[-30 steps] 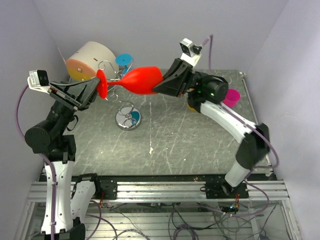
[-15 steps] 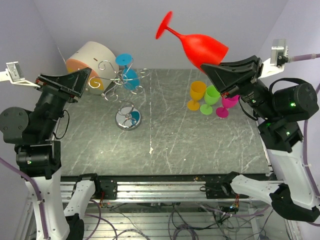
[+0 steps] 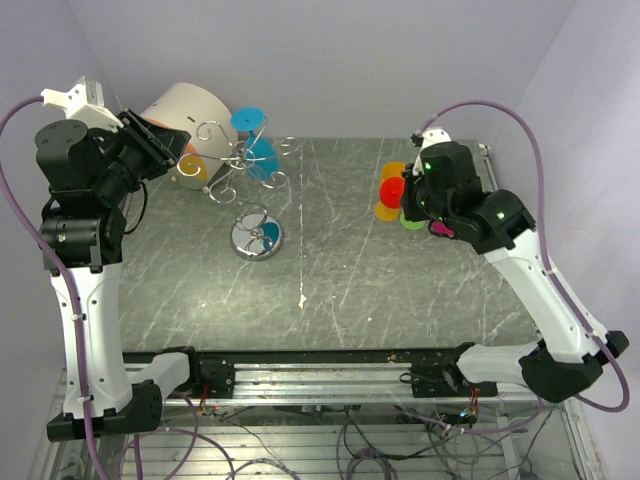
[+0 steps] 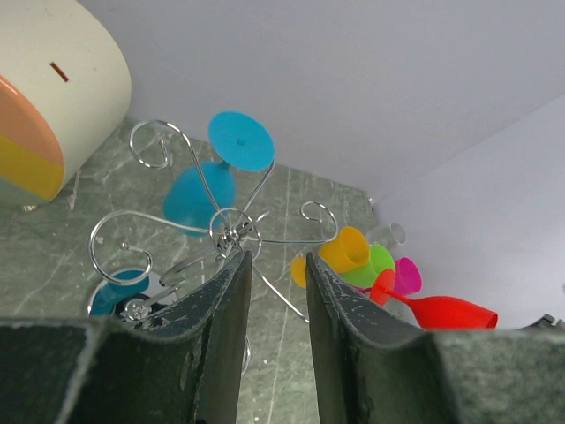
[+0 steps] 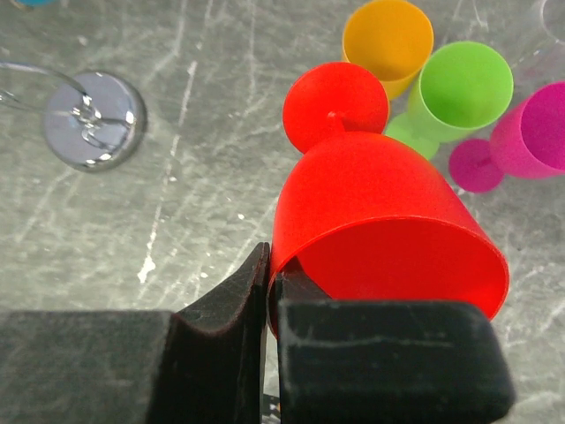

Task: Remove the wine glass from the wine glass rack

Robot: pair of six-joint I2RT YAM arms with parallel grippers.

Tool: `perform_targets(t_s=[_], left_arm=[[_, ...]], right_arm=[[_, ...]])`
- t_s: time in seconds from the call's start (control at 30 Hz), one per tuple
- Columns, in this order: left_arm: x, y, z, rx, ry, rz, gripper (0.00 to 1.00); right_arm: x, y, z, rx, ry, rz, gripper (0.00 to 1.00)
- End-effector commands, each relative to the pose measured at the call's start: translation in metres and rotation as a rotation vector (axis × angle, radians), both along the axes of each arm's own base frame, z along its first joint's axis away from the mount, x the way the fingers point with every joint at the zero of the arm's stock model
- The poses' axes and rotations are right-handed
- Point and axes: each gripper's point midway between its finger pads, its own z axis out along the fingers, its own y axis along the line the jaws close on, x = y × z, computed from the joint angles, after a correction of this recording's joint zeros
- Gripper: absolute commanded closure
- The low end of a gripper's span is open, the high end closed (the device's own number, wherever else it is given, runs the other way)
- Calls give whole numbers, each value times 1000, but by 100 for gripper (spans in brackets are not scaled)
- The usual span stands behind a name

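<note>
My right gripper (image 5: pixel 272 265) is shut on the rim of a red wine glass (image 5: pixel 380 221), one finger inside the bowl and one outside. The glass hangs tilted, well above the table beside other glasses, red showing under the wrist (image 3: pixel 391 190). The wine glass rack (image 3: pixel 236 160) stands at the back left, its chrome base (image 3: pixel 256 238) on the table. A blue wine glass (image 4: pixel 238 141) hangs upside down from its wire arms (image 4: pixel 231 234). My left gripper (image 4: pixel 278 265) is open and holds nothing; it hovers high, left of the rack (image 3: pixel 178 148).
An orange glass (image 5: pixel 388 35), a green glass (image 5: pixel 466 84) and a magenta glass (image 5: pixel 538 132) stand close together at the back right, right by the red one. A big beige drum with an orange face (image 3: pixel 185 120) lies behind the rack at the back left.
The right arm carried the red glass from the rack, up high to the right, then down towards the coloured glasses. The left gripper let go of the glass's foot and drew back, down and left.
</note>
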Motion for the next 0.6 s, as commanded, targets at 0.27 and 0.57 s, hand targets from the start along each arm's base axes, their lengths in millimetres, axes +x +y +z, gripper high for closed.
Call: perform_targets(t_s=[0.27,0.57], left_arm=[[0,1,6,71,-14,-13,59],[9,-2,-8,62,16,-32,58]], right_arm=[[38,-1,-119,-153,299,53,100],[52,-1,-150,-148,394,61,100]])
